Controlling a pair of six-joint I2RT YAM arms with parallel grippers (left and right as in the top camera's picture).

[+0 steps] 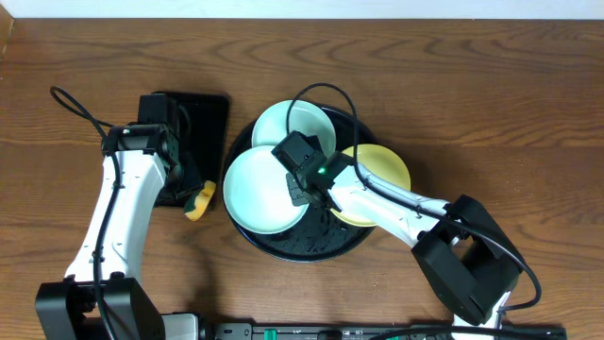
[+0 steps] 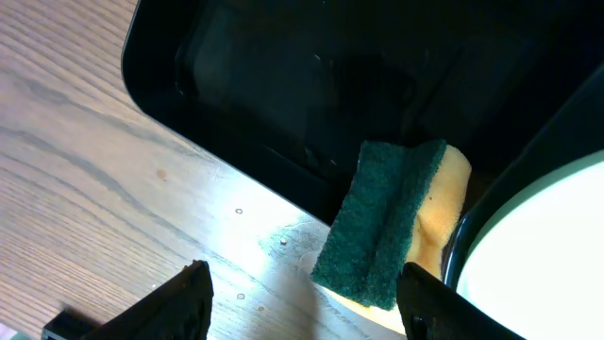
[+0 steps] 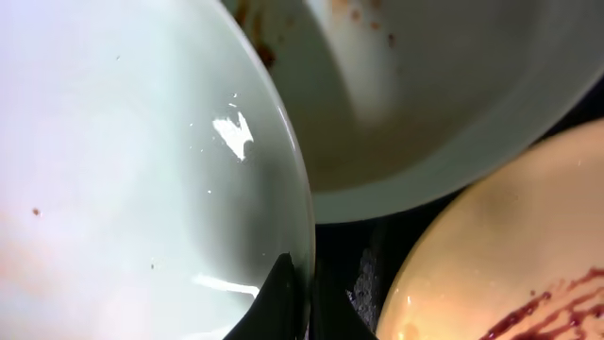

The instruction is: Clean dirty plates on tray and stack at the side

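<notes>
Right hand [image 3: 300,307]: closed tight, and it appears to pinch the rim of the nearer mint plate [image 3: 123,161], which lies in the round tray [image 1: 302,255] directly under that hand; the farther mint plate [image 3: 425,104] sits just beyond the fingertips, its edge overlapped in view by the pinched rim; the yellow plate [image 3: 491,255] lies close beside the fingertips.

Left hand [image 2: 307,302]: its jaws stand wide and hold nothing; the sponge [image 2: 387,222] lies ahead of its fingertips, propped against the rectangular tray [image 2: 283,85] and apart from both fingers.

Risks, as judged: your grip is on a thin, glossy rim only, so a quick lift may let the plate pivot or slip out; the plates crowd one another, so a lift could drag or tip a neighbour; the sponge leans at an angle, so a closing left hand might nudge it aside rather than catch it.

Views: the right wrist view alone shows you brown smears on the farther mint plate and a red-brown streak on the yellow plate; only the overhead view shows all three plates in the round tray and both arms above the tabletop [image 1: 491,85]; the sponge's green scouring face shows clearly only in the left wrist view.
</notes>
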